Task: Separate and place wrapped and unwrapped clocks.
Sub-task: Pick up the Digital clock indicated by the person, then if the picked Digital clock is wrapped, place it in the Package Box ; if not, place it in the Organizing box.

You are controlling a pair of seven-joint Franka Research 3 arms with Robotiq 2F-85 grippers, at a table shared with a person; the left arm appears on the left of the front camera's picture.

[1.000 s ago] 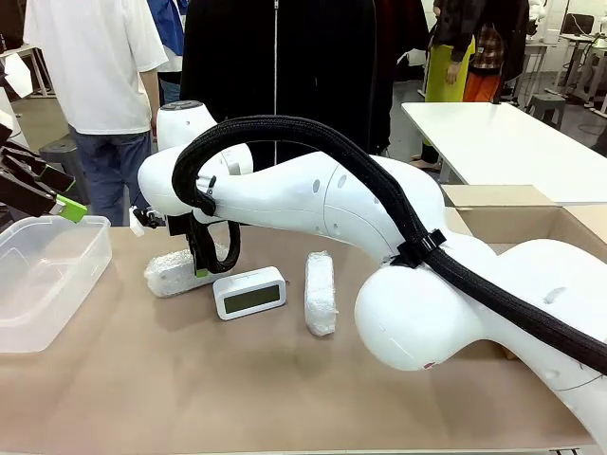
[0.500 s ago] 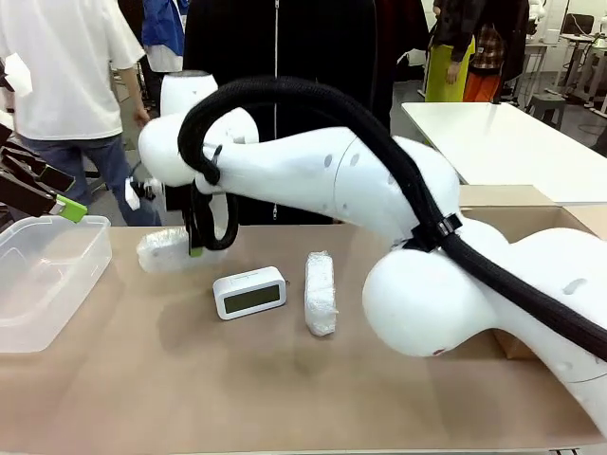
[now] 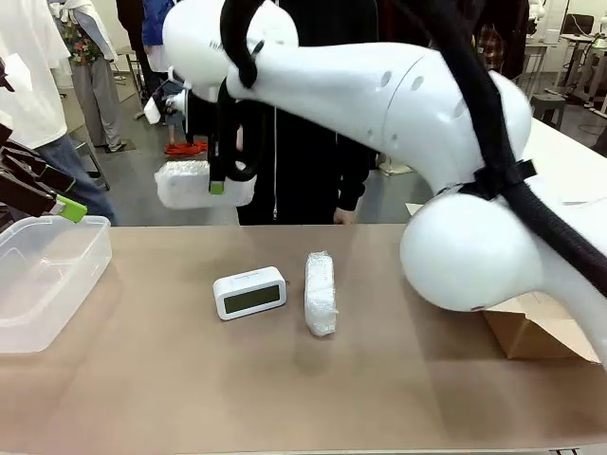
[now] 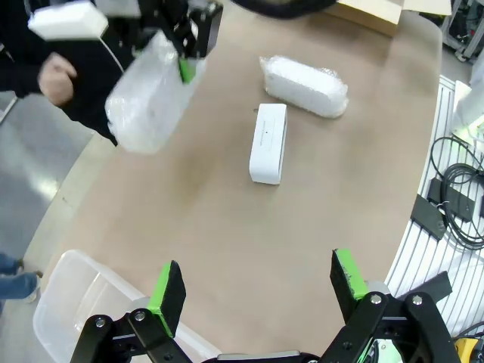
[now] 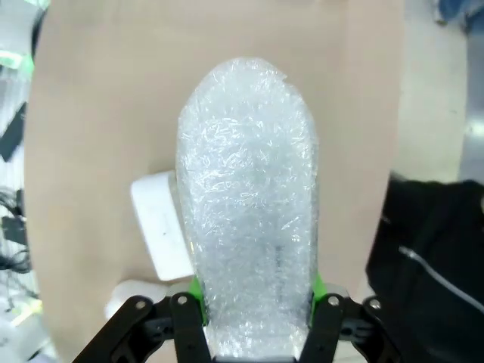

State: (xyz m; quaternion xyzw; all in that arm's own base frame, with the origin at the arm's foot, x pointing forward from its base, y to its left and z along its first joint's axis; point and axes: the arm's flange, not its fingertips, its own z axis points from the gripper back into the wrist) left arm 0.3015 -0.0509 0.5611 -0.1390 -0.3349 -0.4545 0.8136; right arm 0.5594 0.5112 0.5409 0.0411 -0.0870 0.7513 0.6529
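One wrapped bundle [image 3: 188,185] is clamped between the green pads of the right tool [image 3: 220,182] and held well above the far left part of the desk [image 3: 285,389]; in the right wrist view the foam wrap is seen squeezed between both fingers. A second wrapped bundle [image 3: 321,292] is laid near the middle of the desk, and the bare clock [image 3: 249,292] is stood just beside it on its left, screen toward the robot's side, the two apart. The left tool [image 4: 257,278] is spread wide with nothing between its fingers, above a clear plastic bin [image 3: 47,275] at the desk's left edge. Much of the front view is crossed by the right arm [image 3: 379,85], by which a cardboard box [image 3: 531,332] at the right and a person [image 3: 303,161] in dark clothing behind the desk are partly hidden. The person's hand [image 4: 54,76] is seen beyond the desk's far edge.
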